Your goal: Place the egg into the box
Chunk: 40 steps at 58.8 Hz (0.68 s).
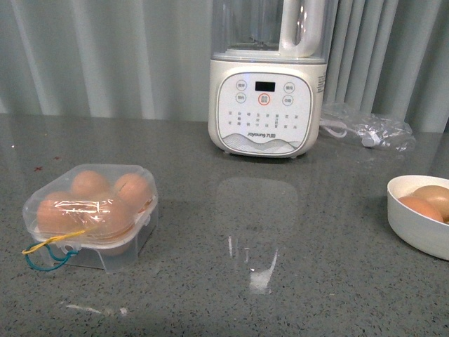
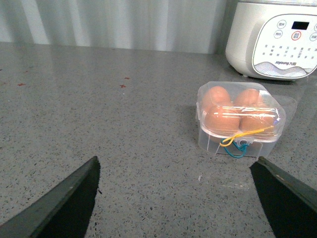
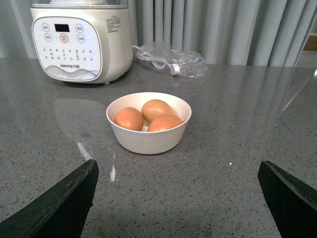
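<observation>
The box [image 1: 91, 214] is a small clear-plastic case on the grey counter at the left, lid shut, with several brown eggs inside and yellow and teal cords at its front. It also shows in the left wrist view [image 2: 241, 118]. Three brown eggs, one of them [image 3: 157, 109], lie in a white bowl [image 3: 148, 139]; the bowl shows at the right edge of the front view [image 1: 417, 221]. My left gripper [image 2: 173, 198] is open and empty, back from the box. My right gripper [image 3: 176, 203] is open and empty, back from the bowl. Neither arm shows in the front view.
A white blender-like appliance [image 1: 269, 91] stands at the back centre. A clear plastic bag with a white cable [image 1: 365, 126] lies to its right. Grey curtains hang behind the counter.
</observation>
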{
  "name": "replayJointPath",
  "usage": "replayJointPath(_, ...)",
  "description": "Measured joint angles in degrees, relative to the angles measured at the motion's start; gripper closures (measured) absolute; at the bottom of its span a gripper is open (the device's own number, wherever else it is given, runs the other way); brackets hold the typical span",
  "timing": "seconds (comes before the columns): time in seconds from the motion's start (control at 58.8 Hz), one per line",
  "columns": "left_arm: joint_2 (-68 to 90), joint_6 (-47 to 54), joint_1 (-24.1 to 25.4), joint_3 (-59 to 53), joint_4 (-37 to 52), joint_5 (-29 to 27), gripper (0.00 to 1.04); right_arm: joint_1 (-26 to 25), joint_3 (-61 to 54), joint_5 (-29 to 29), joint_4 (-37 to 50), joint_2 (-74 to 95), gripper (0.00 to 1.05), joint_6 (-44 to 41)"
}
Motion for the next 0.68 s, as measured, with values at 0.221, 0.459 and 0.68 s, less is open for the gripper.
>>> replayJointPath(0.221, 0.0, 0.0, 0.0, 0.0, 0.0, 0.0, 0.07, 0.0, 0.0, 0.0, 0.0, 0.0, 0.07, 0.0)
replayJointPath(0.459, 0.0, 0.0, 0.0, 0.0, 0.0, 0.0, 0.07, 0.0, 0.0, 0.0, 0.0, 0.0, 0.07, 0.0)
replayJointPath(0.68, 0.0, 0.0, 0.0, 0.0, 0.0, 0.0, 0.07, 0.0, 0.0, 0.0, 0.0, 0.0, 0.07, 0.0)
